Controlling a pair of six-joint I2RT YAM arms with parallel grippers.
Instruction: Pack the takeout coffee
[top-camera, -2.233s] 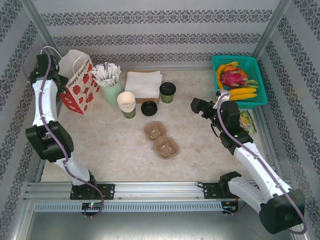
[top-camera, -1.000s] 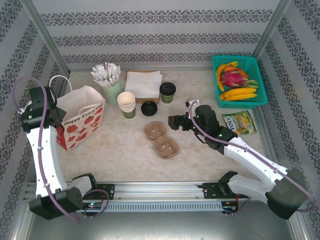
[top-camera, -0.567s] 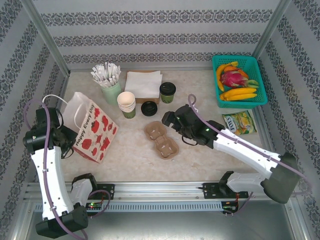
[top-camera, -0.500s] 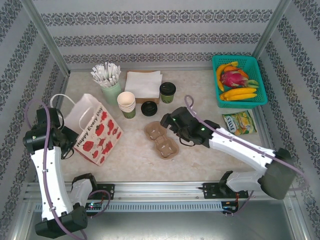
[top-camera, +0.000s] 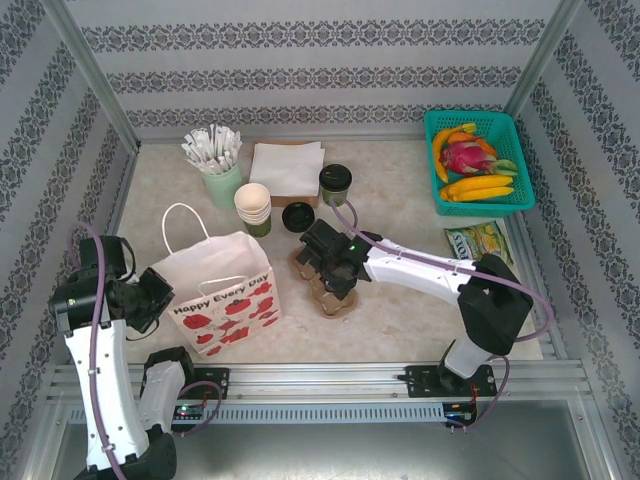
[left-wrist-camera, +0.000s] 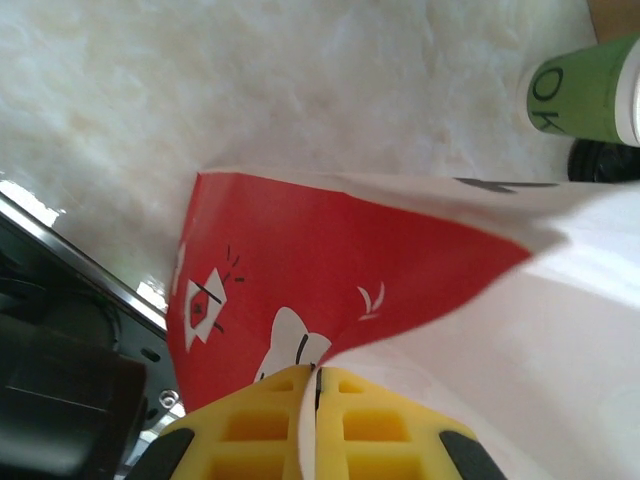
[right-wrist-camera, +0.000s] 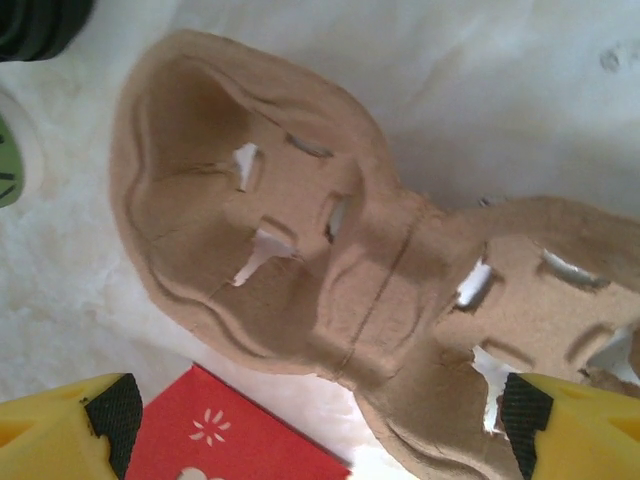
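Packing looks barely begun: the coffee (top-camera: 335, 184) stands at the back of the worktop (top-camera: 400, 310), apart from the bag (top-camera: 222, 296). The left pincer (left-wrist-camera: 315, 420) pinches the bag's edge. The right pincer (right-wrist-camera: 320, 415), spread wide and empty, hovers over the cup carrier (right-wrist-camera: 280, 220).

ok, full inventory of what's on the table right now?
takeout coffee: 1, olive-green cup with black lid, far centre, beside napkins
napkins: 1 stack, white, far centre
lidless cups: 1 stack, cream rims, left of loose lid
loose lid: 1, black, centre
stick cup: 1, pale green, holds white sticks, far left
cup carrier: 1, brown pulp, centre, empty
paper bag: 1, white with red print, near left, upright
basket: 1, teal, far right, holds bananas and a pink dragon fruit
snack packet: 1, green-yellow, right
left end effector: shut on paper bag edge
right end effector: open, above cup carrier
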